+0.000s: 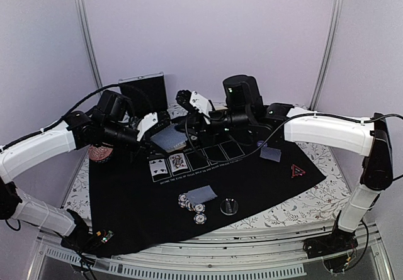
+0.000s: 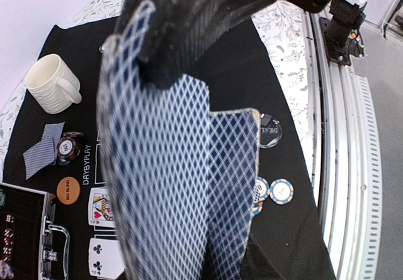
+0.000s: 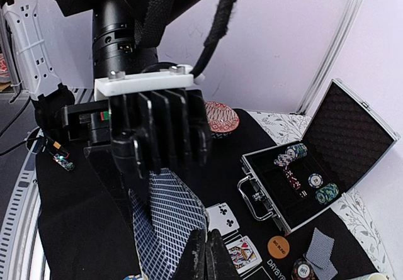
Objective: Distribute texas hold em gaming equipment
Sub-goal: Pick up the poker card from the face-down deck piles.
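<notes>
L gripper (image 2: 170,60) is clamped on the deck (image 2: 164,185) of grey-blue-backed cards, held off the black mat (image 1: 126,229) at approx 11 o'clock in the top view. One finger lies across the backs; the other is hidden under the stack. R gripper (image 3: 204,252) meets it from 1 o'clock. Its fingers are pressed together, and from the R wrist cam they look nipped on the edge of a slid-out card (image 2: 234,167) that sits offset from the rest. Contact point itself is partly hidden, so that's a read, not a certainty.

Already on the mat:
- two face-up cards (image 1: 167,163) at centre
- face-down pair (image 1: 201,194) w/ striped chips (image 1: 191,203) and a clear dealer button (image 1: 229,206) at 6 o'clock
- one more face-down card (image 1: 271,154) at 2 o'clock
- red-edged triangle (image 1: 297,172) at 3 o'clock
- open chip case (image 3: 315,167) on the mat's back edge at 11 o'clock

Handling, as judgement: cards are v. light, thin, slick-faced and bendy. A single one should peel off w/ little pull, but its neighbour may drag along, and the deck could fan or spill if the L grip slackens. Best hold is at a short edge or corner, shallow pinch, drawn flat along the stack rather than lifted away from it. Chips are stiffer and heavier for their size; take those rim-to-rim.
</notes>
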Controlling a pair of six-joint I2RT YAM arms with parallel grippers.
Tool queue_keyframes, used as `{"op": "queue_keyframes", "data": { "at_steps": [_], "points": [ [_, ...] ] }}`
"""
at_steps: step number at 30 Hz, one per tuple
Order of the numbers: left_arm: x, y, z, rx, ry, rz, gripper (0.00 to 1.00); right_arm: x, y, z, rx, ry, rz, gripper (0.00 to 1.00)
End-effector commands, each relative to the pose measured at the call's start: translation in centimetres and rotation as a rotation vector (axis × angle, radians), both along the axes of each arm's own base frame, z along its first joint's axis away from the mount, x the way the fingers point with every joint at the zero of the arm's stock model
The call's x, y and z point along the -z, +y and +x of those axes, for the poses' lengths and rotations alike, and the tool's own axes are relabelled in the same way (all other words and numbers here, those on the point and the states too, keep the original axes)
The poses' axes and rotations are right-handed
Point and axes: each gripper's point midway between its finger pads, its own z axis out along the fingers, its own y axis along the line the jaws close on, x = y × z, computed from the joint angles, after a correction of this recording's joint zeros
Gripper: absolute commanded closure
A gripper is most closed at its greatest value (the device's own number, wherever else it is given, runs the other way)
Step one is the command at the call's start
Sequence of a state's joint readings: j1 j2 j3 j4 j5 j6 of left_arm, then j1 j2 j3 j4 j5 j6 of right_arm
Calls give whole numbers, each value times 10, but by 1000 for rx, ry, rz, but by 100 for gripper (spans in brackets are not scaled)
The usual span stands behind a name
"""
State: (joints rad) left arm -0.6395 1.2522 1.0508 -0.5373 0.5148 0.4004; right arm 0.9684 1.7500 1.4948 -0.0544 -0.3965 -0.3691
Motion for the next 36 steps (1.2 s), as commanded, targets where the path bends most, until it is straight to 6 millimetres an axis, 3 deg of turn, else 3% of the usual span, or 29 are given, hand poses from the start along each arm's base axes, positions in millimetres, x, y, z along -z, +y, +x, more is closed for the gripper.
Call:
{"op": "queue_keyframes", "data": {
  "at_steps": [1, 5, 14, 27, 36],
  "points": [
    [-14, -5, -1, 19, -40, -26, 73, -1, -16, 8, 65, 37, -16, 98],
    [-14, -6, 0, 16, -41, -26, 73, 4, -19, 11, 75, 51, -27, 96],
    [-14, -6, 1, 13, -39, -25, 73, 12, -16, 17, 95, 88, -32, 82],
    [-14, -6, 1, 17, -39, -26, 73, 17, -7, 28, 117, 124, -7, 50],
    [-13, -6, 0, 18, -40, -25, 73, 19, -17, 34, 166, 129, -14, 50]
  ]
}}
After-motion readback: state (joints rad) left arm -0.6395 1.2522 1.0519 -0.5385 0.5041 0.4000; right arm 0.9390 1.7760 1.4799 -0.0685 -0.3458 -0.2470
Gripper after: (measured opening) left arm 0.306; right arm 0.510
